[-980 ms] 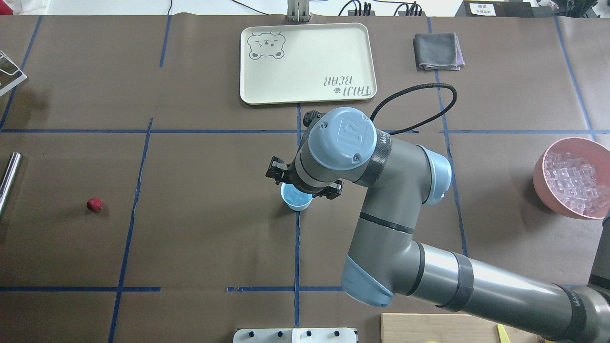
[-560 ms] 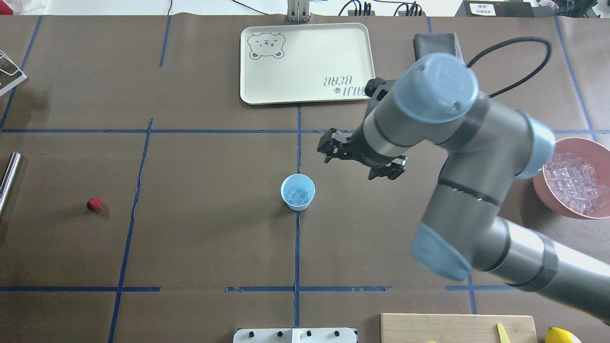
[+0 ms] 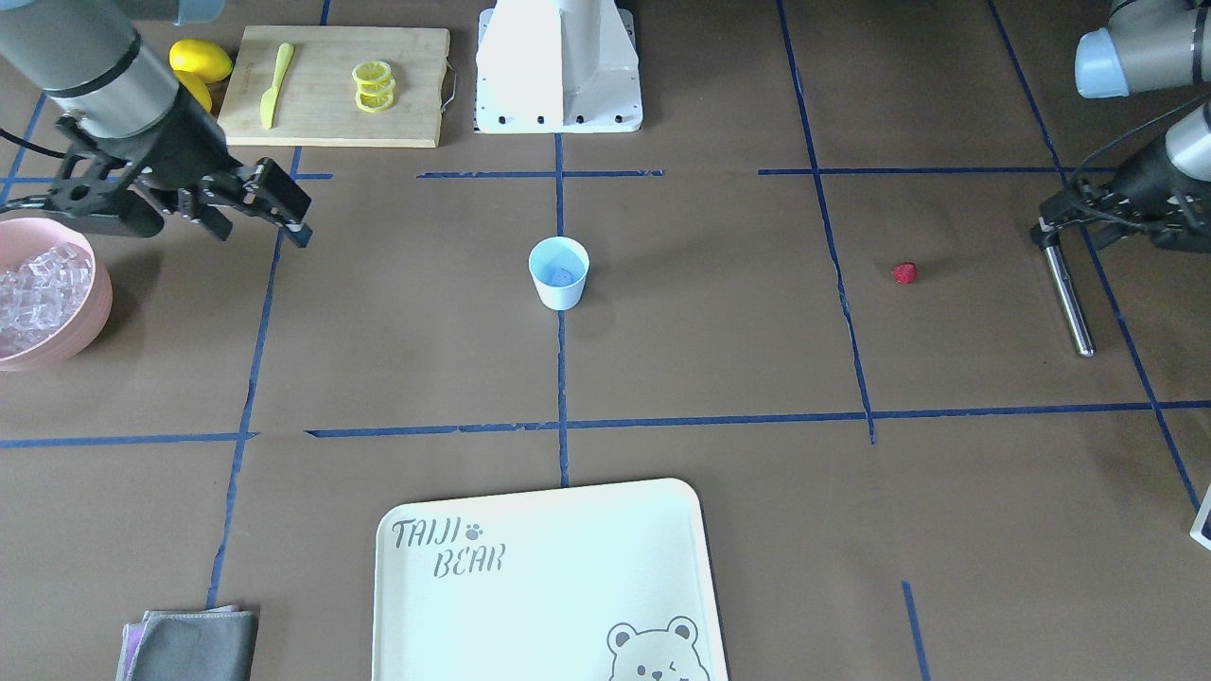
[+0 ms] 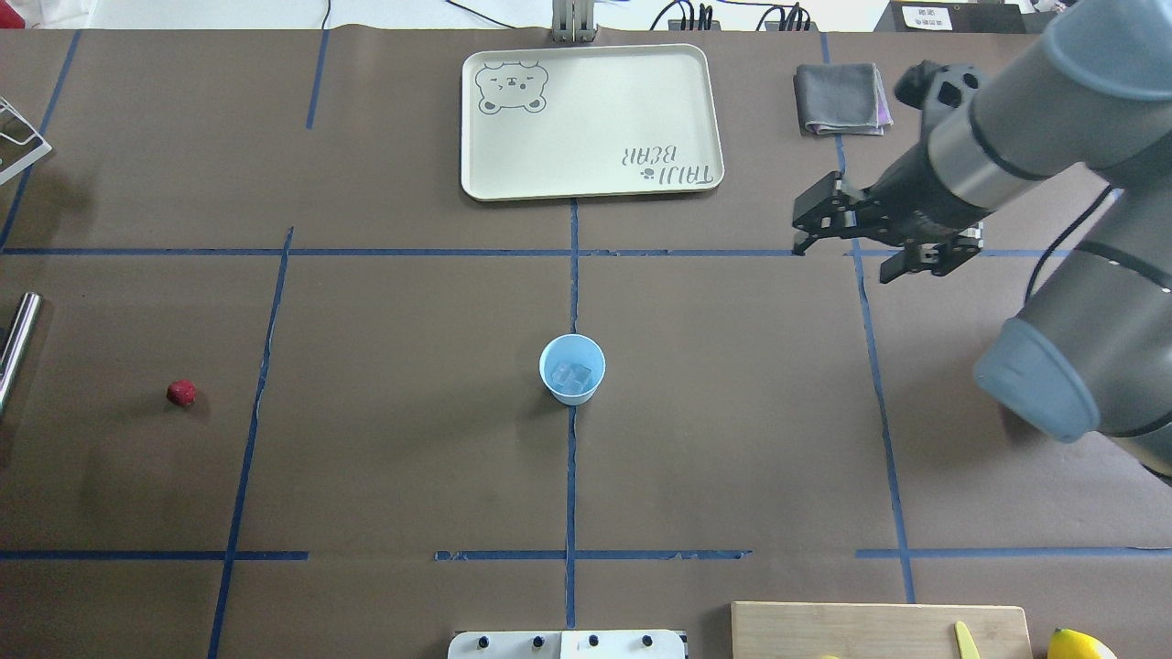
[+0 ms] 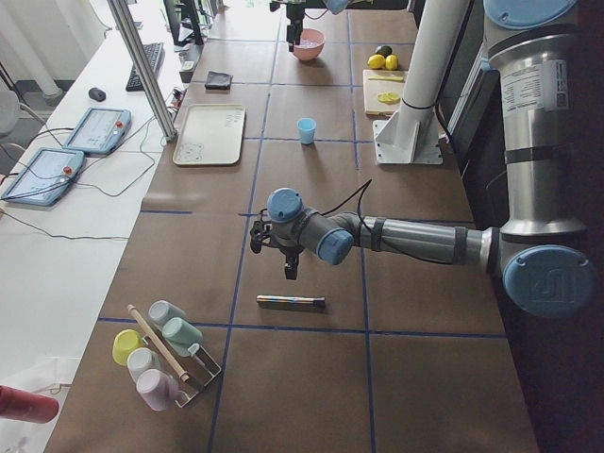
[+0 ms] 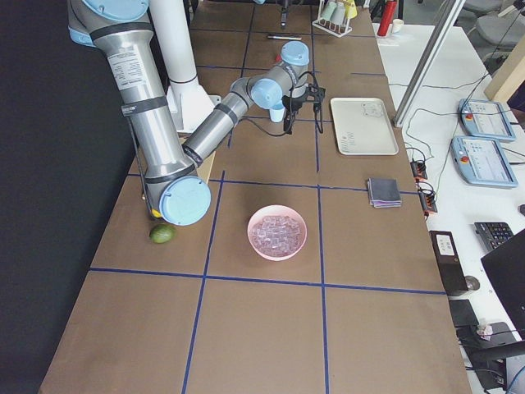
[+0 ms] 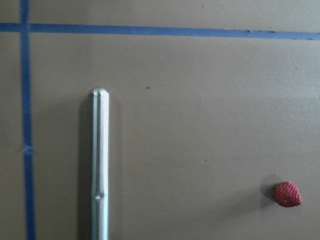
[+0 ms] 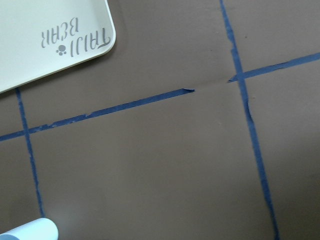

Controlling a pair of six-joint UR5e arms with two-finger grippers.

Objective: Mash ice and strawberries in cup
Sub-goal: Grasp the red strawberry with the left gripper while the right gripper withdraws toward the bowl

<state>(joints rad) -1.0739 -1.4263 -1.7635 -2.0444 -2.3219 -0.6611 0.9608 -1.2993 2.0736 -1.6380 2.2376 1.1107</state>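
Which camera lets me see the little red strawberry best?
The left wrist-mounted view: the strawberry is biggest there, red and bumpy. Overhead and front-facing views show only a tiny red dot; the right wrist view misses it; the side views are too far to tell.

Tray (bear print), grey cloth, cutting board.

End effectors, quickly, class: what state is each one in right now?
Left end effector: open, holding nothing.
Right end effector: open, holding nothing.
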